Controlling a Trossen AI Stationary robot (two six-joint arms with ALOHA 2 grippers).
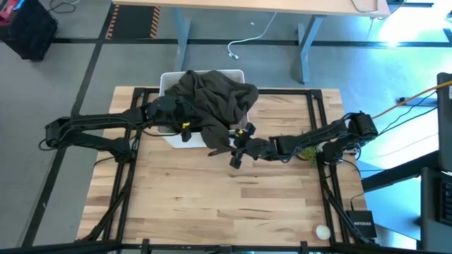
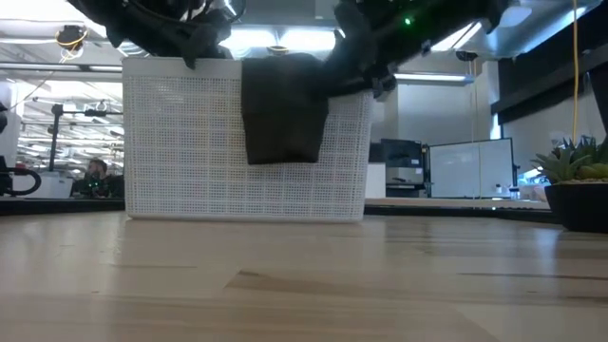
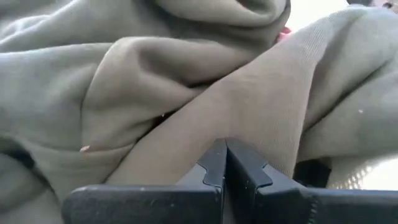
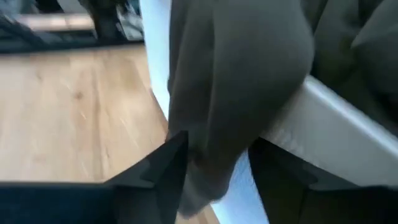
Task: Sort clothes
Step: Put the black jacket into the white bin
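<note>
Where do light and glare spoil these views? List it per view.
High view: glare whitens the floor at the right. Low view: ceiling lights backlight the white bin, and the arms above it read as dark silhouettes. Left wrist view: a blown-out patch beyond the olive garment. Right wrist view: evenly lit.

"NETGEAR" on small black box (image 1: 361, 223)

The near half of the wooden surface (image 1: 212, 204) lies bare, giving a gripper free passage across its whole width. At the far edge the white bin (image 2: 190, 142) blocks the way, its mouth filled and overhung by the dark olive-green garment (image 1: 212, 102), with both arms reaching in at its sides. A small potted plant (image 2: 578, 185) stands at the surface's right edge.
</note>
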